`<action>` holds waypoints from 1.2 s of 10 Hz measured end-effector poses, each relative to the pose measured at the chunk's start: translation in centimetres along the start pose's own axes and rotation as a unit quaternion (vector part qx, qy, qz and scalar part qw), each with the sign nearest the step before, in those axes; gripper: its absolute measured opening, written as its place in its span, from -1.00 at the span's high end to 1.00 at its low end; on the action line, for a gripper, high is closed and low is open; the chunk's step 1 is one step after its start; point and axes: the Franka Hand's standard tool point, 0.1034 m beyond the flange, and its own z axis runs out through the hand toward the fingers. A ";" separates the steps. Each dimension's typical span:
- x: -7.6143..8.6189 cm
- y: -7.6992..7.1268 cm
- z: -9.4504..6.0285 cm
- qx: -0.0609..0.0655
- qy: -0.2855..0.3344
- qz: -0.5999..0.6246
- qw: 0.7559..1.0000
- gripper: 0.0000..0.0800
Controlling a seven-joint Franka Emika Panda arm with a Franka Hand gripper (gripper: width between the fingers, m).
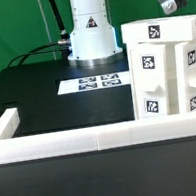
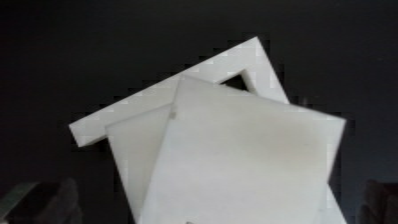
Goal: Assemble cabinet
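The cabinet (image 1: 168, 71) is a tall white box with black-and-white tags on its front and top, standing on the black table at the exterior view's right, against the border rail. My gripper (image 1: 167, 8) hangs just above its top, near the back right, apart from it. In the wrist view the cabinet (image 2: 222, 150) fills the middle as white angled panels with a triangular opening. My gripper (image 2: 210, 205) shows only as dark fingers (image 2: 36, 205) at the picture's edges, spread wide, with the white body between them and a dark gap beside the finger. The gripper looks open and empty.
The marker board (image 1: 97, 83) lies flat on the table in front of the robot base (image 1: 89, 32). The low white border rail (image 1: 72, 142) runs along the near edge and turns back at the exterior view's left. Cables trail behind the base.
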 end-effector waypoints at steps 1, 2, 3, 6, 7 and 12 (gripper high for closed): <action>0.1 0.1 0.2 -0.002 0.001 -0.010 1.000 -0.99; 0.1 0.1 0.2 -0.002 0.001 -0.018 1.000 -0.99; 0.1 0.2 0.3 -0.009 0.004 -0.057 0.998 -0.99; -1.1 0.3 0.4 -0.054 0.014 -0.324 0.945 -0.99; -1.3 0.4 0.4 -0.068 0.014 -0.388 0.919 -0.99; -1.4 0.4 0.5 -0.077 0.005 -0.563 0.823 -0.99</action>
